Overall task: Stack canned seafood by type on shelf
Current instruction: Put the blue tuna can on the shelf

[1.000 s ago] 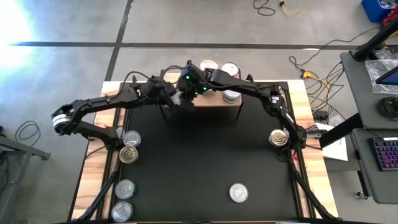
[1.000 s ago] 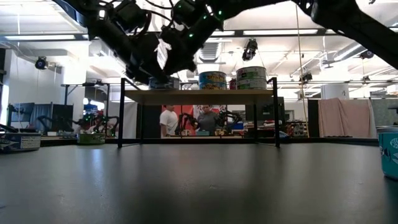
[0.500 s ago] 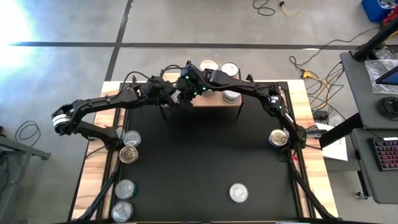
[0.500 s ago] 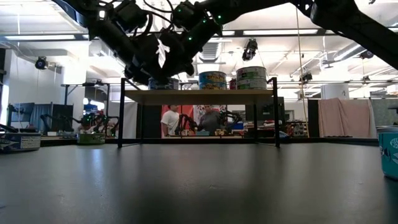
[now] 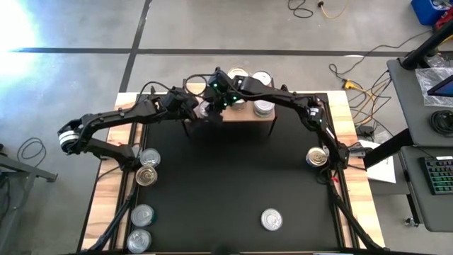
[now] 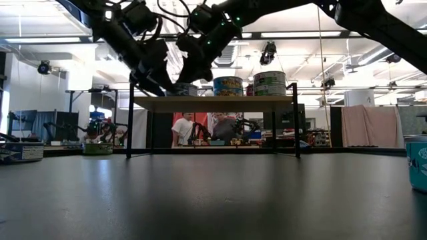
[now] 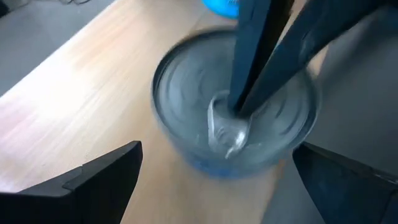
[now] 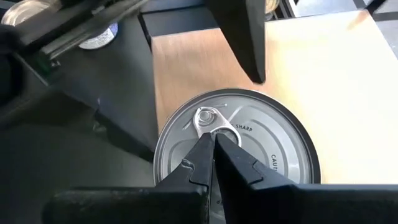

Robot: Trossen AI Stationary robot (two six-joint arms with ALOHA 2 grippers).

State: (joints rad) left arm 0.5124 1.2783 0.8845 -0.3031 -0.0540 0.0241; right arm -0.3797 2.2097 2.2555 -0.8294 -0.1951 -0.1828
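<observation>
A silver-lidded can with a blue side label stands upright on the left end of the light-wood shelf. My right gripper is shut, its tips on that can's lid. My left gripper is open, one finger on each side of the can and short of it, touching nothing. More cans stand farther right on the shelf. My right gripper rests its shut fingertips on the can's lid, right beside the pull tab near the lid's middle. The fingers slant down onto it from above. The can stands upright on the shelf board.
Loose cans lie on the black mat: several along its left edge, one near the front and one at the right edge. Both arms crowd the shelf's left end. People show in the room behind the shelf.
My right gripper has sunk a little toward the can's lid, staying shut. My left gripper has stayed open beside the can.
</observation>
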